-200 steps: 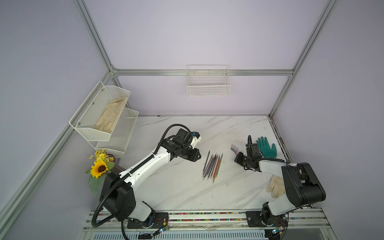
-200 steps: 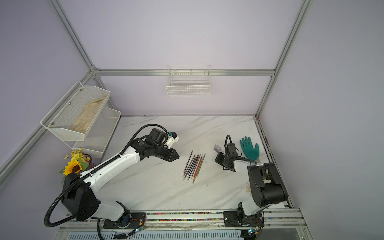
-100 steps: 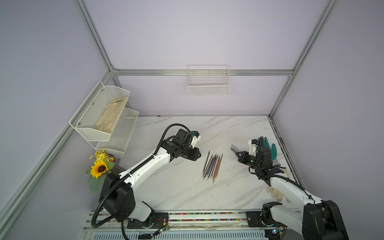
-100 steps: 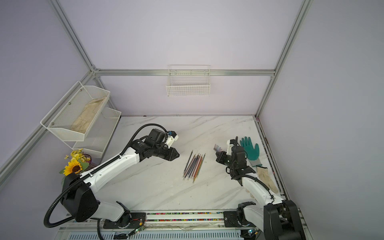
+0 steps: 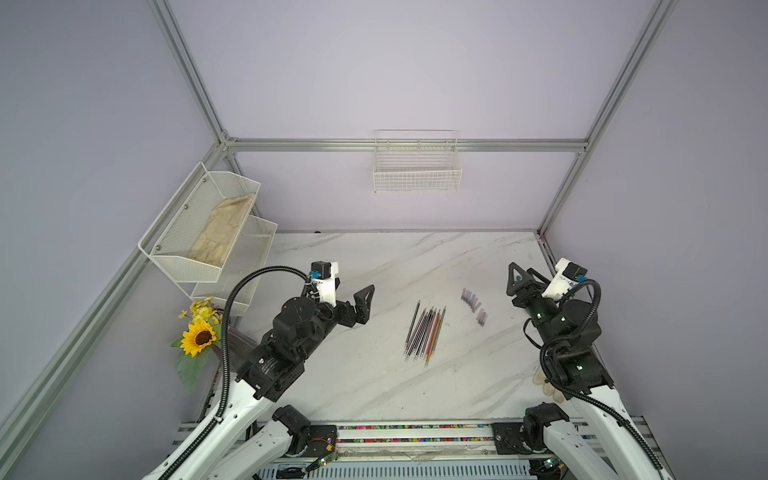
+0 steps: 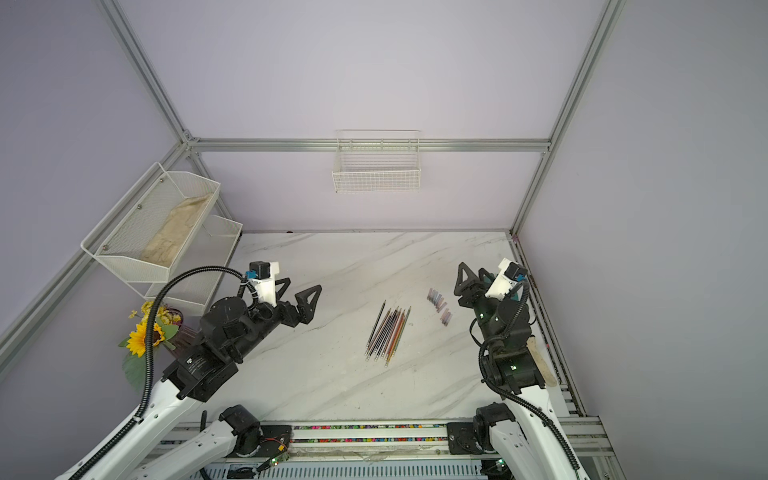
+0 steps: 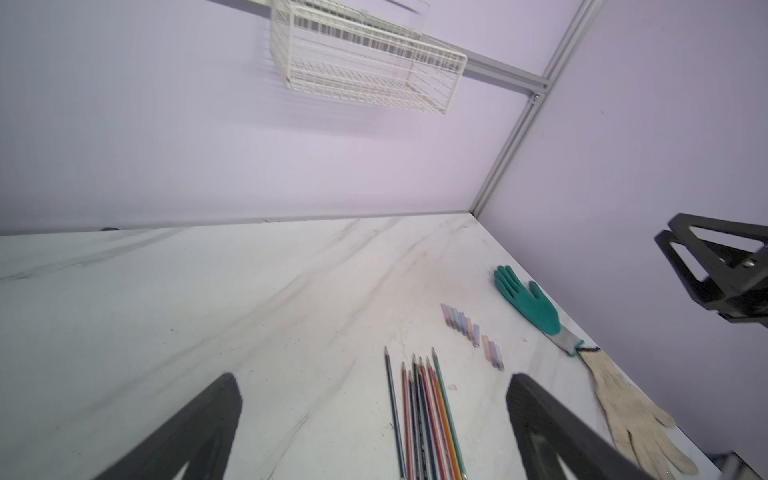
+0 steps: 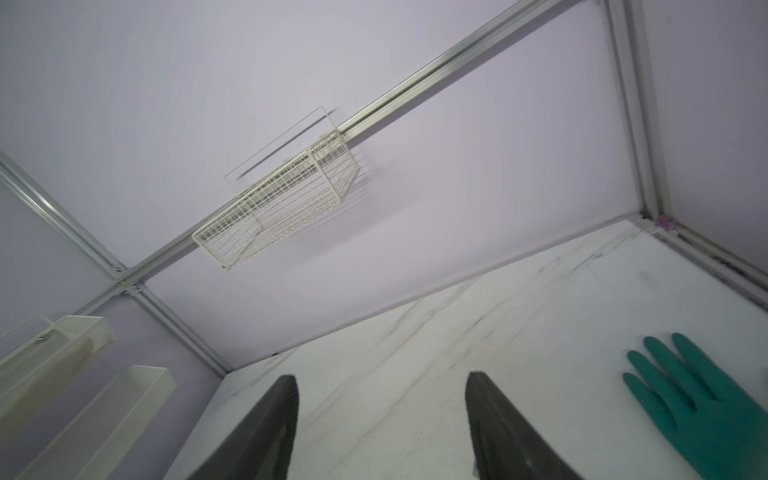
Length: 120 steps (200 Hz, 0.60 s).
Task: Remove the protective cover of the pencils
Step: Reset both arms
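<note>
From above, in both top views: finds the pencils (image 5: 424, 330) (image 6: 388, 330) lying side by side in a tight bundle near the middle of the marble table (image 5: 365, 382), pointed ends toward the back wall. Finds a short row of small pastel caps (image 5: 473, 306) on the table just right of the bundle, apart from it. Shows the left gripper (image 5: 351, 291) raised over the table well left of the pencils, jaws spread wide, holding nothing. Shows the right gripper (image 5: 524, 272) near the right wall beyond the caps, likewise spread wide and empty. Takes in a white wire basket (image 5: 417, 174) on the back wall.

From the left wrist: looks out between two black fingers (image 7: 195, 432) standing far apart, gripping nothing. Has the pencils on the marble ahead, between the fingers, nearer one of them, touching neither. Puts the caps just beyond the pencil points, then a green glove (image 7: 530, 303) and a cream glove (image 7: 627, 411) end to end along the table edge by the wall.

From the right wrist: looks past two dark fingers, wide apart, bare marble between them. Catches the green glove flat on the table near one finger, and the wire basket up on the wall.
</note>
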### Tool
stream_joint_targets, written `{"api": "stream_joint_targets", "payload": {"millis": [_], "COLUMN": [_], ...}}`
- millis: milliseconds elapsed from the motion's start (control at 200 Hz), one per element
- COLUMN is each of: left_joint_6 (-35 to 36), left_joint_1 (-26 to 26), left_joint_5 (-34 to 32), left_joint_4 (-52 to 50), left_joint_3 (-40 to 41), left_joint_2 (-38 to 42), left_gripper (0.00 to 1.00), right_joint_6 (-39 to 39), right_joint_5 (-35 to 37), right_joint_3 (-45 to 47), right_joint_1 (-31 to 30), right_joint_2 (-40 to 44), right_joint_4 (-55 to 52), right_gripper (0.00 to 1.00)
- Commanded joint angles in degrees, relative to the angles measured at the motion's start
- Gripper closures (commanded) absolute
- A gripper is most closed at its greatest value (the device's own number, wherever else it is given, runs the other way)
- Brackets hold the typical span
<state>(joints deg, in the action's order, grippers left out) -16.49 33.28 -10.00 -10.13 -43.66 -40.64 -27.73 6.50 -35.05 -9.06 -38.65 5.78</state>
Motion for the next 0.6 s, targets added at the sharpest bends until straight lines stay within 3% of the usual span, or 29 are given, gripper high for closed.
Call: {"api": "stream_joint_targets", "payload": {"millis": [0,145,265,315,460,595], "left_joint_6": [11.0,18.9,21.9,24.6,29.2,31.0], "left_joint_1": [-0.3,-0.3,-0.3,-0.3,-0.3,-0.7], "left_joint_5": [-4.7,-5.9,-14.0,-16.0,-17.8,-17.5], "left_joint_4": [15.0,21.2,24.7,29.4,41.5,40.7], "left_joint_3": [9.6,15.2,18.1,20.3,25.7,25.5], "left_joint_2": [2.6,4.0,1.5,0.2,-2.1,-3.7], "left_gripper": [0.0,0.0,0.0,0.0,0.0,0.0], "right_joint_6": [1.3,4.7,20.7,24.0,24.7,25.1], "right_joint_5": [5.7,10.8,13.2,13.7,12.1,10.9], "right_joint_3": [2.1,8.7,15.1,16.3,19.1,23.2], "right_joint_1": [-0.3,-0.2,-0.2,-0.2,-0.2,-0.2], "right_joint_2": [-0.5,-1.8,-7.8,-11.0,-17.0,-22.1], "right_joint_4": [4.4,16.4,31.1,34.3,42.6,53.2], "right_gripper": [0.03,0.03,0.03,0.03,0.03,0.03]}}
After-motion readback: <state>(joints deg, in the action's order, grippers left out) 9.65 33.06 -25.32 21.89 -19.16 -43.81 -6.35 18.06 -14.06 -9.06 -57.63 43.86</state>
